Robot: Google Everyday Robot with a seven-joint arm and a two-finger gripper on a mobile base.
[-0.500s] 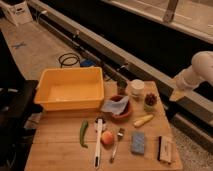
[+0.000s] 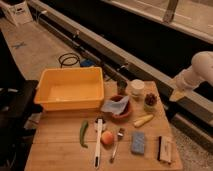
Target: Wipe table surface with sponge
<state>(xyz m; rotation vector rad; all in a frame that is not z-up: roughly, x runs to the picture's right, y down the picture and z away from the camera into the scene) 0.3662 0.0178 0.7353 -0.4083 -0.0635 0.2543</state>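
Looking down from the single camera onto a light wooden counter set with kitchen things. A small blue sponge lies flat near the front edge, toward the right. It sits between a fork on its left and a tan block with a black strip on its right, touching neither. Behind it a brown bowl holds a crumpled pale blue cloth, and a big yellow tub fills the back left. The robot's white arm reaches in from the right. Its end effector hangs in the air off the counter's right side, near the back corner, released, with nothing in it, well apart from the sponge. Compared with half a second ago, almost nothing has shifted: arm and sponge sit where they were. Wiping has therefore not begun; the reach to the sponge likely comes first.
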